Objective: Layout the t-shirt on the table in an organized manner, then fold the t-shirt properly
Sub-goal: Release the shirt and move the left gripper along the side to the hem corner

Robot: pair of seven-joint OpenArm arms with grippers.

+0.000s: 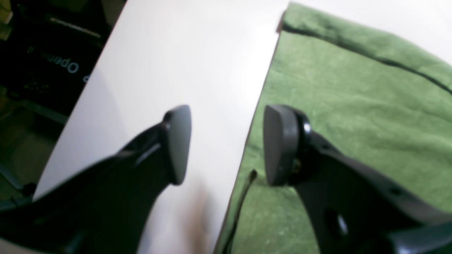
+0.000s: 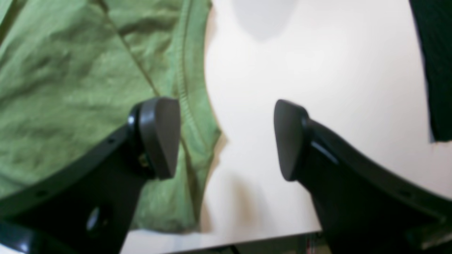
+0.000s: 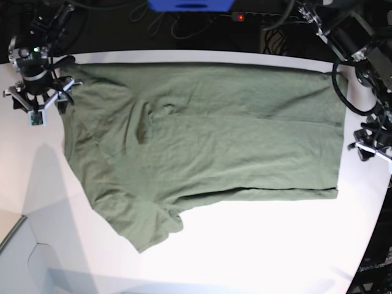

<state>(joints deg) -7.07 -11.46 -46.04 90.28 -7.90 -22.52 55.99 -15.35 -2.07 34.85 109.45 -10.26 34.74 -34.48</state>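
The olive-green t-shirt (image 3: 214, 135) lies spread out on the white table (image 3: 257, 245), hem toward the right, one sleeve crumpled at the front left. My right gripper (image 3: 46, 104) hovers open at the shirt's left end. In the right wrist view (image 2: 227, 139) one finger (image 2: 159, 137) is over a stitched shirt (image 2: 70, 70) edge, the other over bare table (image 2: 317, 53). My left gripper (image 3: 370, 147) is open at the right hem. In the left wrist view (image 1: 227, 144) it straddles the shirt (image 1: 353, 106) edge, one finger (image 1: 178, 144) over table (image 1: 194, 53). Both are empty.
A black power strip (image 3: 245, 16) with a red light and a blue object (image 3: 190, 5) sit behind the table. The table's curved edge (image 3: 373, 245) runs down the right. A dark base with lettering (image 1: 53, 53) lies beyond the table edge. A dark shape (image 2: 434, 53) is at upper right.
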